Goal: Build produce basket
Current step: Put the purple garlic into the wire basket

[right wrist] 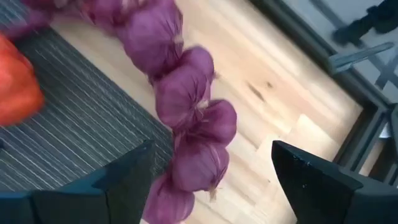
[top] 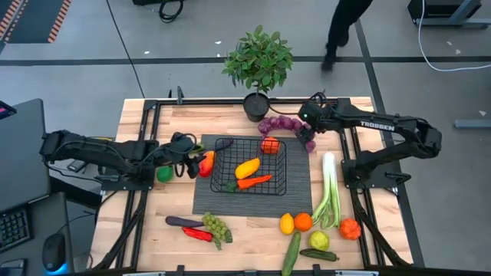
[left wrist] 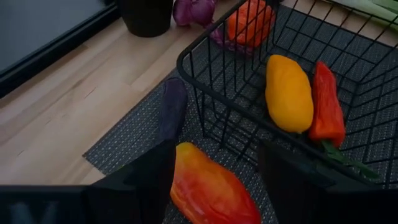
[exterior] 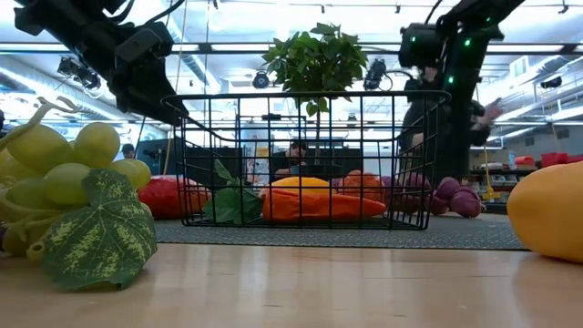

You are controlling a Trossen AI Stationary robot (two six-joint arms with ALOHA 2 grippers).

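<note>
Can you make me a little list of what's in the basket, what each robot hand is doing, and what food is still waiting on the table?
In the basket: yellow pepper, carrot, orange fruit
Left hand: beside the basket, part open, above a red and orange pepper
Right hand: open, over the purple bunch behind the basket
Waiting at the front: green grapes, lemon, cucumber, leek
Not food: potted plant

- Person [top: 341,27]: high view, cut off by top edge; only legs show.
- Grapes [exterior: 64,173]: low view, cut by left edge.
- Lemon [exterior: 547,210]: cut by right edge.
- Red-orange pepper [left wrist: 211,190]: left wrist view, cut by bottom edge.
- Purple string [right wrist: 186,118]: blurred, both ends out of picture.
</note>
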